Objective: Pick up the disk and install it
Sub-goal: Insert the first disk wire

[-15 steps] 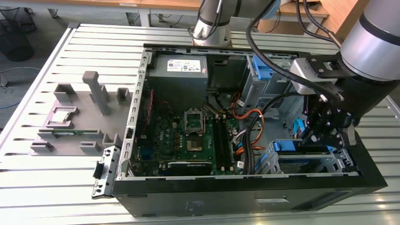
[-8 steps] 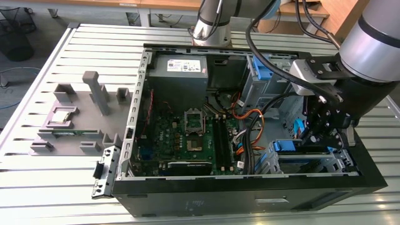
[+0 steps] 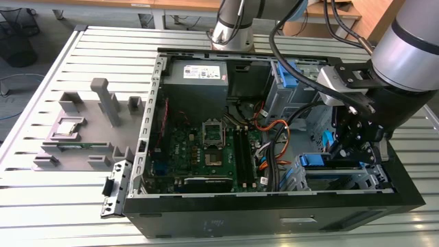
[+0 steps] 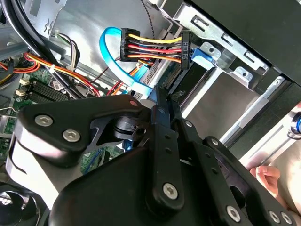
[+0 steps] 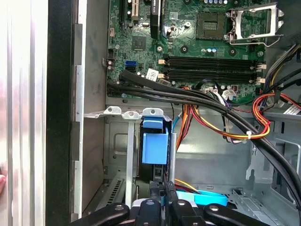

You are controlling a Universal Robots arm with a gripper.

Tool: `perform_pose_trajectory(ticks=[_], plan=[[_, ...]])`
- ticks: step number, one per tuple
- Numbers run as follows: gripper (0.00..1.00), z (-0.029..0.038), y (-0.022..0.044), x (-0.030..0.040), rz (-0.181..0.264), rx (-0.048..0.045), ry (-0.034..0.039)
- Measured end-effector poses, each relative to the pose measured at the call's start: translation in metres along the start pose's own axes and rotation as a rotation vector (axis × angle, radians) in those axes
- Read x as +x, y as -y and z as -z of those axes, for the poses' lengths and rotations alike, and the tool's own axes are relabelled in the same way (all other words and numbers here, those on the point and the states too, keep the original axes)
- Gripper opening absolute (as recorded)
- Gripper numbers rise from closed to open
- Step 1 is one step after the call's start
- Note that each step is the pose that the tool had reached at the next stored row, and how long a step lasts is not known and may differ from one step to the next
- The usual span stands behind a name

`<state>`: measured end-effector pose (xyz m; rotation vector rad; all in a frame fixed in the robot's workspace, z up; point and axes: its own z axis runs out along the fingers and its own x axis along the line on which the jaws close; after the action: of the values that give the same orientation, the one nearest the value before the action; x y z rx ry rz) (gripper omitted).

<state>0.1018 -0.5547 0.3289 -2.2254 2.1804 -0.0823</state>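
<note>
one disk (image 5: 154,149) stands edge-on in the bay (image 5: 128,141), just ahead of the fingers (image 5: 162,194), apparently clenched on its edge. risk: cables (image 4: 153,47) beside them snagging, judged.

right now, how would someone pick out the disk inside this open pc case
Inside the open computer case, look to the metal drive cage at the corner beside the gripper. The disk sits in it, and its bright blue plastic bracket marks it out from the bare grey metal.
</note>
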Motion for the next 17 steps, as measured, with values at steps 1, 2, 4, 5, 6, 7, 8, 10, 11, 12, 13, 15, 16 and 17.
perform_pose_trajectory(ticks=[1,2,4,5,6,7,8,10,11,12,13,15,16,17], plan=[[0.16,0.0000,0.0000,0.0000,0.000,0.0000,0.0000],[0.17,-0.0002,0.0000,-0.0001,0.000,0.0000,0.0006],[0.17,-0.0003,0.0000,0.0000,0.000,0.0000,0.0006],[0.23,-0.0003,0.0000,0.0000,0.000,0.0000,0.0004],[0.23,-0.0003,0.0000,0.0000,0.000,0.0000,0.0004],[0.23,0.0002,0.0000,0.0000,0.000,0.0000,-0.0001],[0.23,0.0015,0.0001,0.0000,0.000,0.0000,-0.0001],[0.23,0.0061,0.0003,0.0001,0.000,0.0001,0.0003],[0.23,0.0084,0.0005,0.0002,0.000,0.0000,0.0001],[0.23,0.0105,0.0006,0.0002,0.000,0.0000,0.0000],[0.23,0.0120,0.0007,0.0002,0.000,0.0000,0.0000],[0.23,0.0127,0.0007,0.0003,-0.003,0.0000,0.0003],[0.23,0.0127,0.0007,0.0003,-0.011,-0.0002,0.0000],[0.23,0.0128,0.0007,0.0003,-0.023,-0.0004,-0.0007]])
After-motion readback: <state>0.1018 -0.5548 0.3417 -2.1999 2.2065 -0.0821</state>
